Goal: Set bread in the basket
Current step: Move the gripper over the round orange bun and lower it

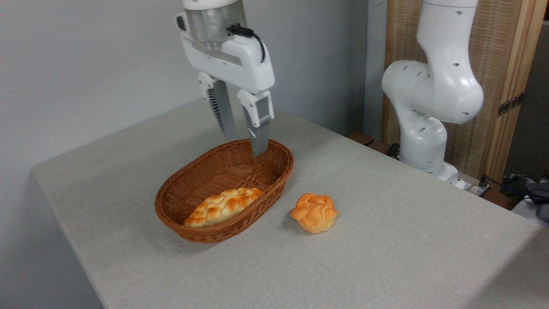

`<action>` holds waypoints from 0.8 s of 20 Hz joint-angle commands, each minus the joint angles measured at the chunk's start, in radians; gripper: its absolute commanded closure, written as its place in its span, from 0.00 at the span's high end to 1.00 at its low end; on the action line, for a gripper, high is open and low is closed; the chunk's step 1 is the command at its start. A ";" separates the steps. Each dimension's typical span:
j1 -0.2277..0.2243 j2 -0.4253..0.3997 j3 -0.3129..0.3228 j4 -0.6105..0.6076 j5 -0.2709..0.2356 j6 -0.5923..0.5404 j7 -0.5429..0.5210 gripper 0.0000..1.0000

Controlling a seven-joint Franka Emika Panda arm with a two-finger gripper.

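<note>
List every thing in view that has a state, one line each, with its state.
Tool: open, empty, hanging over the far end of the basket.
Bun: on the table, upright, right of the basket, not touching it.
Basket: upright on the table, one loaf inside.
Loaf: lying in the near half of the basket.
Table: covered with grey cloth.

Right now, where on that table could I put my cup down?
The wide bare cloth right of the bun and along the table front is free. The left-back corner too. It's crowded around the basket, where the fingers hang over its far end.
</note>
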 commanded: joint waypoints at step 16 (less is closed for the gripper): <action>-0.130 -0.217 0.277 -0.396 0.026 0.174 0.631 1.00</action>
